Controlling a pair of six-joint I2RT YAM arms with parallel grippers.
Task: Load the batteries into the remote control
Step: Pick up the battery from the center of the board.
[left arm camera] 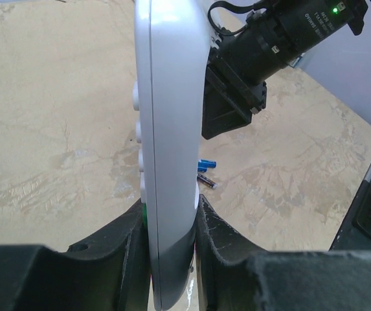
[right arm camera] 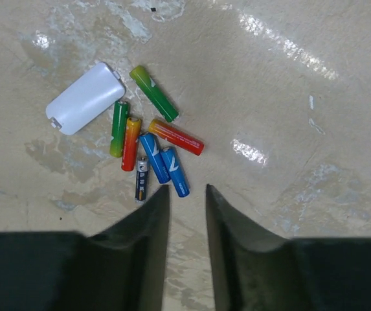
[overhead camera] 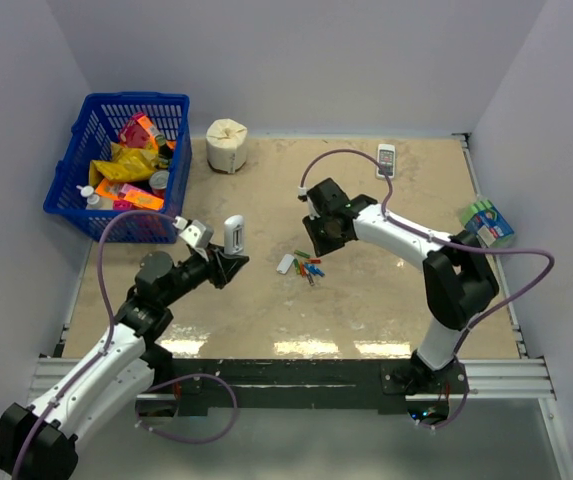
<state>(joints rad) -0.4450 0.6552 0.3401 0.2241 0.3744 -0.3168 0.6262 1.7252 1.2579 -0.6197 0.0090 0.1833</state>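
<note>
Left gripper (left arm camera: 170, 206) pinches the remote control (left arm camera: 169, 97) upright, edge-on. My right gripper (right arm camera: 186, 191) hangs with jaws slightly apart and empty. The batteries (right arm camera: 154, 157) lie loose at its 12 o'clock, a white cover (right arm camera: 85, 97) at 10. I judge none is loaded yet.

Silver-white remote control (overhead camera: 234, 235) held upright; 7 colourful batteries (right arm camera: 154, 157) lie clustered flat.

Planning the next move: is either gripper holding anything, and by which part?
The left gripper clamps the remote control near its lower end, across front and back. The right gripper holds nothing, above the batteries.
</note>
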